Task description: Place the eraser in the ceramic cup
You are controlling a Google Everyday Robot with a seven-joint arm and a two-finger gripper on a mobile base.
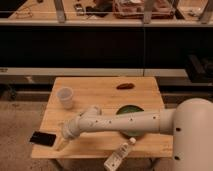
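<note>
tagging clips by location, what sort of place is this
Probably a lab or workshop, not a home: a dark counter with clutter on top, a speckled floor, and a small wooden table of odd items. The gripper is at the table's front edge, by the eraser.

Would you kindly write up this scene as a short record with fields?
claw: low at the front-left corner of the table, beside the eraser
eraser: lying flat at the left edge, not in the cup
ceramic cup: upright, back-left, apart from the eraser
green plate: front-right, partly hidden by the arm
white bottle: lying at the front edge
reddish object: near the far edge
</note>
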